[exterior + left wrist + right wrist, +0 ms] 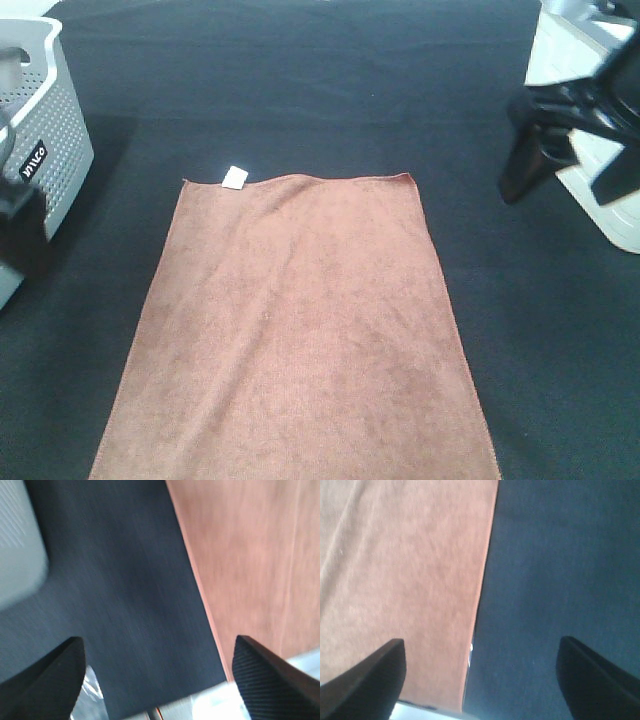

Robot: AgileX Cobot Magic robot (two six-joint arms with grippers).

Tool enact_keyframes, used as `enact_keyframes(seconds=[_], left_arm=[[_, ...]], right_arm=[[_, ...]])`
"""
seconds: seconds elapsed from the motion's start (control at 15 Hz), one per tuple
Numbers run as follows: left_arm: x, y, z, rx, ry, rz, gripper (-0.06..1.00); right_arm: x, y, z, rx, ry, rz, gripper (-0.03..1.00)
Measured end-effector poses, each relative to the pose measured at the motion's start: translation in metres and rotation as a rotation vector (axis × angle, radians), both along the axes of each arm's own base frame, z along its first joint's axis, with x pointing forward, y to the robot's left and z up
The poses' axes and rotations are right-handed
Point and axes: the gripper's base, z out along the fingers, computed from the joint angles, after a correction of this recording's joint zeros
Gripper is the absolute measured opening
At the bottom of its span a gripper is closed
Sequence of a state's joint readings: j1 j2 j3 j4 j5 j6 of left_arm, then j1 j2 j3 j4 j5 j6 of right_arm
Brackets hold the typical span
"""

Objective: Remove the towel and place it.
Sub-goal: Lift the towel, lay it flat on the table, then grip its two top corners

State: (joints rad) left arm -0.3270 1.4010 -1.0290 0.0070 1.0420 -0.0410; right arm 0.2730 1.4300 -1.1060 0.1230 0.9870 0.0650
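The brown towel lies spread flat on the dark table, its white tag at the far left corner and its near end running off the bottom of the exterior view. My right gripper hangs above the table to the right of the towel's far end. In the right wrist view it is open and empty over the towel's long edge. My left gripper is also open and empty, over bare table beside the towel. Only a dark piece of the left arm shows at the left edge.
A grey-white perforated basket stands at the far left, blurred in the left wrist view. A white container sits at the far right behind the right arm. Dark table cloth surrounds the towel.
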Motion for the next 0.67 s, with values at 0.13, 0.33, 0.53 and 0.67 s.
enact_keyframes(seconds=[0.13, 0.33, 0.53, 0.67], left_arm=[[0.027, -0.008, 0.011, 0.004, -0.038, -0.022, 0.76], [0.064, -0.021, 0.011, 0.003, -0.052, -0.029, 0.76], [0.104, -0.034, -0.010, 0.016, -0.024, -0.043, 0.76], [0.116, -0.038, -0.020, 0.021, -0.008, -0.043, 0.76]], right_arm=[[0.028, -0.002, -0.003, 0.013, 0.022, -0.014, 0.76], [0.073, -0.036, 0.001, 0.121, 0.027, -0.050, 0.76], [0.094, -0.039, -0.017, 0.121, 0.082, -0.021, 0.76], [0.102, -0.038, -0.027, 0.118, 0.109, -0.012, 0.76]])
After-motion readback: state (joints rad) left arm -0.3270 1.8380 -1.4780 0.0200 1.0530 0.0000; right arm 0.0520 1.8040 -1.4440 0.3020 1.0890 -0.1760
